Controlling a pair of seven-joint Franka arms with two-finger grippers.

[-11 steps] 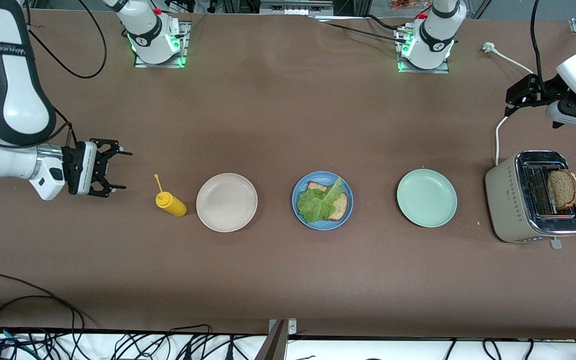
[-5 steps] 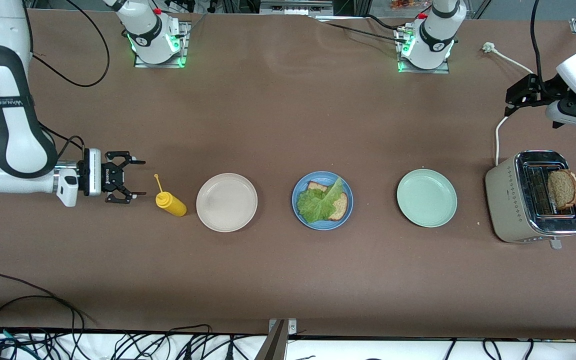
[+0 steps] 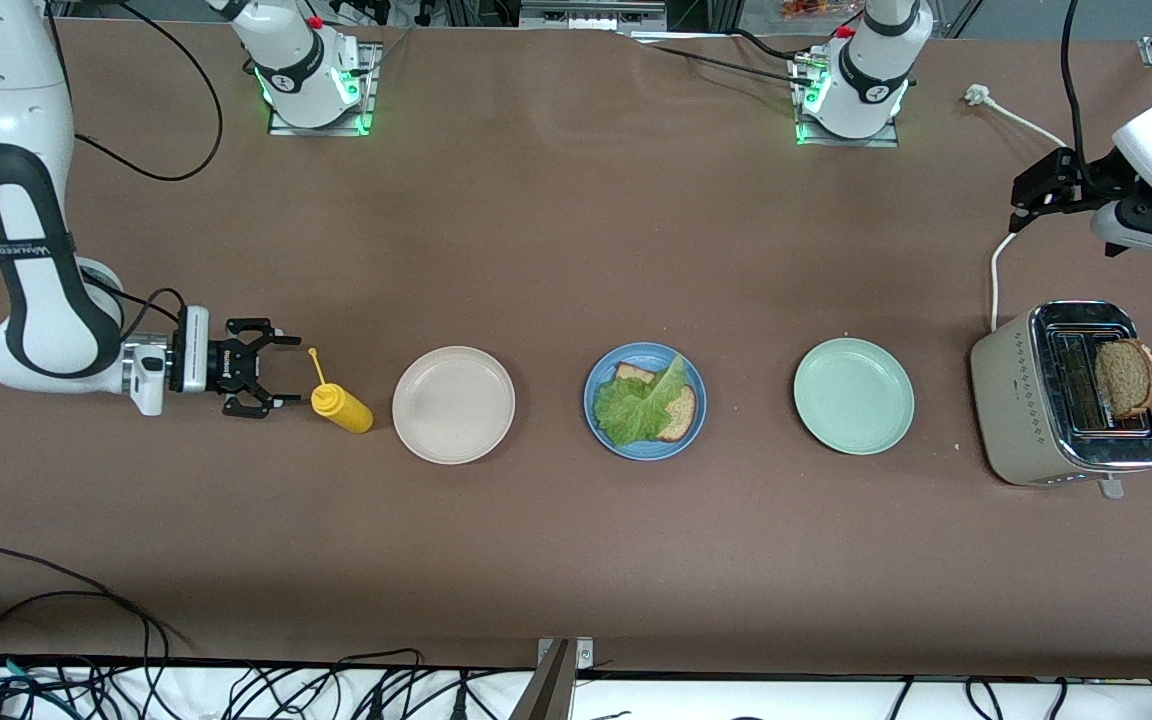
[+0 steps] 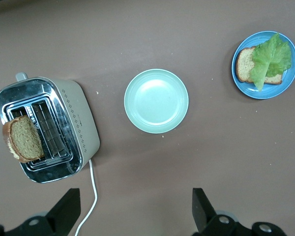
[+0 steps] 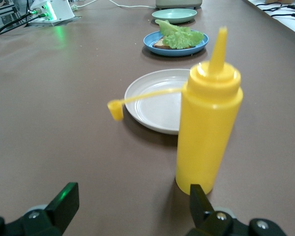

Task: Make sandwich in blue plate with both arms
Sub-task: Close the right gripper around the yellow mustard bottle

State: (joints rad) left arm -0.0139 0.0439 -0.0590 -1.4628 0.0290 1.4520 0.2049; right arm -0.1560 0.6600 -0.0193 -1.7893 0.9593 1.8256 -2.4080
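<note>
We see a long brown table (image 3: 576,250) with the two arms' bases along its upper edge in the front view. At the left arm's end stands a beige toaster (image 3: 1026,395) with a chrome top, and a brown bread slice (image 3: 1126,378) sticks up from one of its slots. The left gripper (image 3: 1036,195) hangs over the table just above the toaster's corner, waiting, its fingers (image 4: 69,206) spread wide with nothing between them.

Across the middle we find three plates in a row: a beige-white plate (image 3: 453,405) toward the right arm's end, the blue plate (image 3: 645,401) in the centre, and a pale green plate (image 3: 853,396) toward the toaster. On the blue plate lies one bread slice (image 3: 681,415) with a ruffled lettuce leaf (image 3: 641,405) over it; no second slice covers the leaf.

Just beside the beige-white plate stands a yellow squeeze bottle (image 3: 341,408), upright, its tethered cap (image 5: 115,109) hanging off to one side. The right gripper (image 3: 271,372) sits low, level with the bottle, jaws wide and gripping nothing, close to the bottle but not touching it.
</note>
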